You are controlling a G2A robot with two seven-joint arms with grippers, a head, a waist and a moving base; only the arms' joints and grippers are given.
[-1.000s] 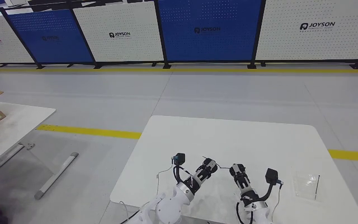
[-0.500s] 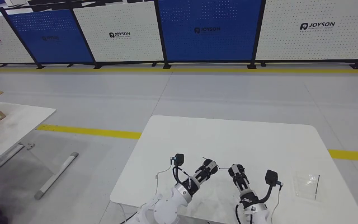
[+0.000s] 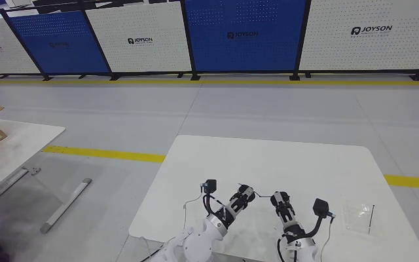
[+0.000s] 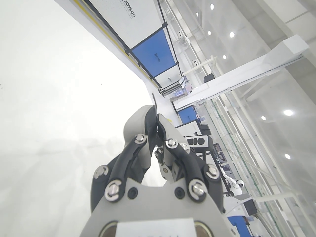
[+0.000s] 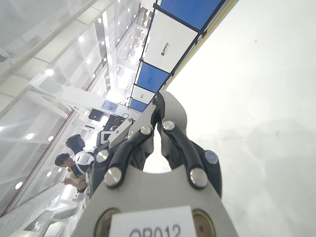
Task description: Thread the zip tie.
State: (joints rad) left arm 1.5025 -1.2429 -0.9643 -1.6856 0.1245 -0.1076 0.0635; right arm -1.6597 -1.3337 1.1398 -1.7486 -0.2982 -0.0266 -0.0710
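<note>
White table (image 3: 275,157): left claw (image 3: 247,192), right claw (image 3: 277,196) both pinch zip tie (image 4: 154,102) (right shifted slightly outward).

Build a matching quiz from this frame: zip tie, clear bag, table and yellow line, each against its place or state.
Column A
1. zip tie
2. clear bag
3. table
4. yellow line

Column B
a. white, with rounded corners
b. pinched by both the left gripper and the right gripper
c. lying on the table at the robot's right
d. painted on the floor

Pairs: 1-b, 2-c, 3-a, 4-d
</note>
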